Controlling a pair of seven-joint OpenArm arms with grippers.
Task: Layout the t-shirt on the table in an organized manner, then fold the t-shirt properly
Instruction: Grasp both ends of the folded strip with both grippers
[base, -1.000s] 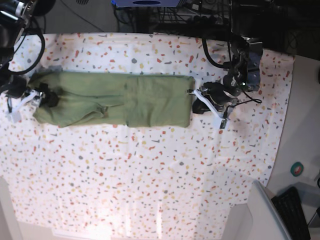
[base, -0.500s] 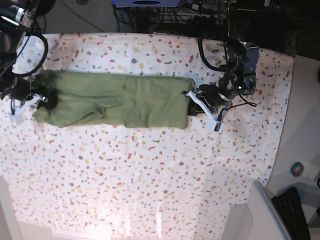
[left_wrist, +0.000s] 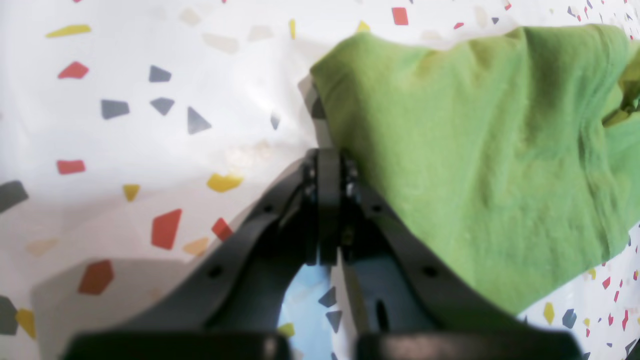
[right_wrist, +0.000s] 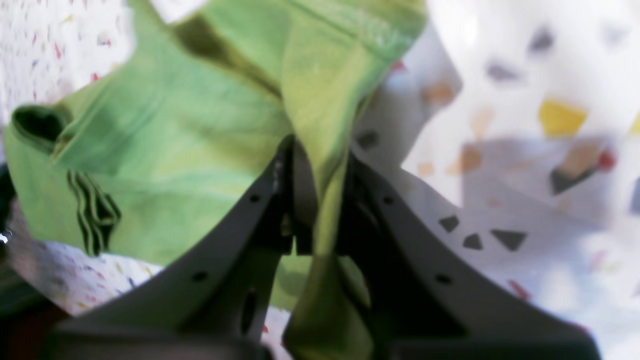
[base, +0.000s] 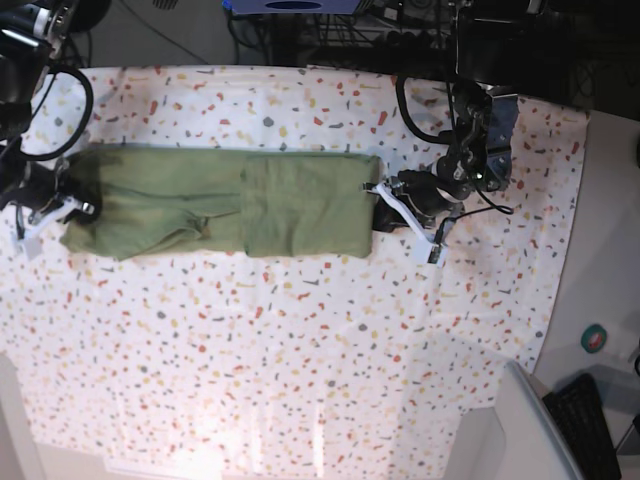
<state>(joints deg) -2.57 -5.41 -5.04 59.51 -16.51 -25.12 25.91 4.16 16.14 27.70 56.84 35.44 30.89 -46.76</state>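
Closed now on the t-shirt, the right gripper, with a green fold pinched between the jaws; shifted slightly toward that end too, the whole garment. Shut as well, the left gripper, touching the opposite hem, grip on cloth not clear. Lies as a long band across the table, one arm at each end.

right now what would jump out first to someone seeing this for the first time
The green t-shirt, folded into a long band, lies across the far part of the speckled table. A gripper sits at each end: the right gripper is clamped on a fold of cloth at the band's left end in the base view. The left gripper is shut at the shirt's edge at the other end; whether it pinches cloth is unclear.
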